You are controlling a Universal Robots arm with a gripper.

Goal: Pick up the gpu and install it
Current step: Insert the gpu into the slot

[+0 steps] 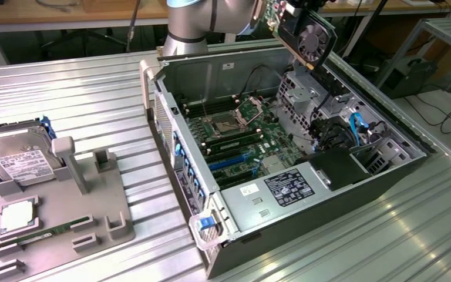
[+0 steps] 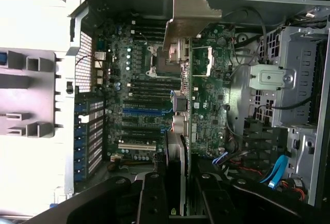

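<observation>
The gpu (image 1: 313,36) is a dark card with a round black fan. It hangs tilted above the far rim of the open computer case (image 1: 234,220), with my gripper (image 1: 286,10) shut on it from above. In the wrist view the gpu (image 2: 206,105) is nearly edge-on between my gripper's (image 2: 178,185) black fingers. Its pale metal bracket (image 2: 190,12) points away from the camera. Below it lies the motherboard (image 2: 139,105) with its expansion slots, and the card is clear of it.
The case lies on its side on a ribbed metal table (image 1: 92,94). Inside are a drive cage (image 1: 304,94), blue cables (image 1: 359,126) and a grey power supply (image 1: 339,167). At the exterior view's left, a grey fixture (image 1: 92,200) holds a hard drive (image 1: 18,158), a processor (image 1: 18,214) and a memory stick (image 1: 49,229).
</observation>
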